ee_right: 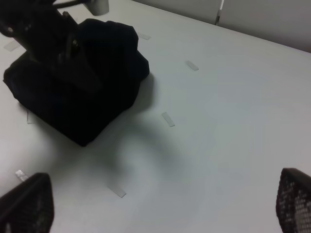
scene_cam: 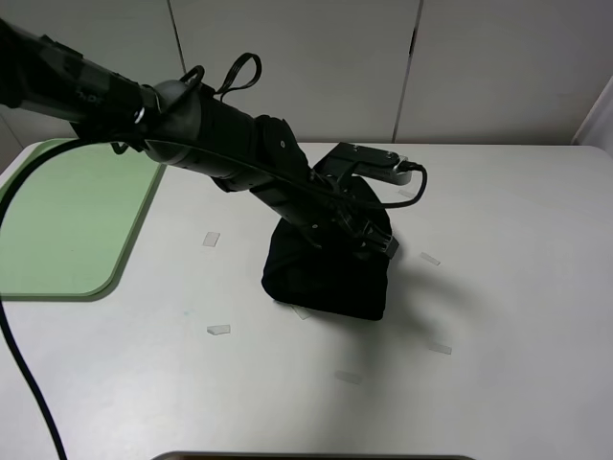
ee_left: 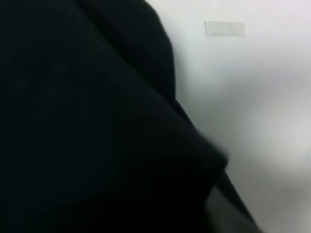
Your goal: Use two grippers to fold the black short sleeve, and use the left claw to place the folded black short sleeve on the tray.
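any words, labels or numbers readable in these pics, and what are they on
None can be read in any view.
Folded black fabric short sleeve: no print shows on its visible folds.
Small clear tape strips on the white table: blank.
Silver-grey camera box: no legible marking.
Pale green rectangular plastic tray: plain.

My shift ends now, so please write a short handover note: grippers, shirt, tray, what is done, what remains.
Left gripper: down on the black short sleeve; jaws hidden, state unclear.
Right gripper: open, holding nothing, apart from the garment.
Garment: folded bundle on the table, not on the tray.
Done: folding, it seems.
To do: left arm moves it onto the tray.
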Motion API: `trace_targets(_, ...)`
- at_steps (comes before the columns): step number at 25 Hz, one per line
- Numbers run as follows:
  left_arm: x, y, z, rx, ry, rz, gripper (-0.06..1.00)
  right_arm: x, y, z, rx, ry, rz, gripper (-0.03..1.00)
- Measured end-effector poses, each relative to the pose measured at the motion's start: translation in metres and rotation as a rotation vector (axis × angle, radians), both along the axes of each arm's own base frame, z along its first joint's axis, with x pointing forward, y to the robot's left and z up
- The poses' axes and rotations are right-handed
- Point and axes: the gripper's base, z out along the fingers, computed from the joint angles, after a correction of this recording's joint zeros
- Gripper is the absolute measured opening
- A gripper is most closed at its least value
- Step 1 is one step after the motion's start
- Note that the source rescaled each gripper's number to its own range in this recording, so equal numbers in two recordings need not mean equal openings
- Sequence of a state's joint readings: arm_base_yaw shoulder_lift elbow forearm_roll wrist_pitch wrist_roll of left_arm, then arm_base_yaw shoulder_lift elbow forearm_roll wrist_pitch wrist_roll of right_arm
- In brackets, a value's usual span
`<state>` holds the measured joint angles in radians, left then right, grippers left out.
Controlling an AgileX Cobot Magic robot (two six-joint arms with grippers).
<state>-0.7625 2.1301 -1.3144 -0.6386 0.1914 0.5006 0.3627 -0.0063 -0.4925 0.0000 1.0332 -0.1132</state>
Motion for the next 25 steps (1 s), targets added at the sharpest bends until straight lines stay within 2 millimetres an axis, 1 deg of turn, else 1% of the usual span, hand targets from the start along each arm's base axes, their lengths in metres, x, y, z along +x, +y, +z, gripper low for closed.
trace_targets(1,0.001,0.0,-0.001,0.01,-0.016,-0.015,0.32,0.0,0.0,0.0,0.0,0.0,0.0,1.0)
trace_targets(5,0.002,0.0,-0.001,0.047,-0.091,-0.07,0.72,0.0,0.0,0.0,0.0,0.0,0.0,1.0)
trace_targets(7,0.004,0.0,-0.001,0.058,-0.129,-0.083,0.85,0.0,0.0,0.0,0.0,0.0,0.0,1.0)
trace_targets(8,0.005,0.0,0.0,0.06,-0.143,-0.086,0.89,0.0,0.0,0.0,0.0,0.0,0.0,1.0)
trace_targets(10,0.006,0.001,0.003,0.07,-0.171,-0.104,0.92,0.0,0.0,0.0,0.0,0.0,0.0,1.0)
trace_targets(12,0.006,0.001,0.012,0.075,-0.208,-0.129,0.93,0.0,0.0,0.0,0.0,0.0,0.0,1.0)
trace_targets(18,0.005,0.005,0.067,0.021,-0.35,-0.154,0.93,0.0,0.0,0.0,0.0,0.0,0.0,1.0)
trace_targets(20,0.003,0.007,0.082,0.008,-0.39,-0.167,0.93,0.0,0.0,0.0,0.0,0.0,0.0,1.0)
trace_targets(23,0.001,0.009,0.097,-0.003,-0.439,-0.184,0.93,0.0,0.0,0.0,0.0,0.0,0.0,1.0)
trace_targets(25,0.001,0.009,0.102,-0.009,-0.455,-0.187,0.93,0.0,0.0,0.0,0.0,0.0,0.0,1.0)
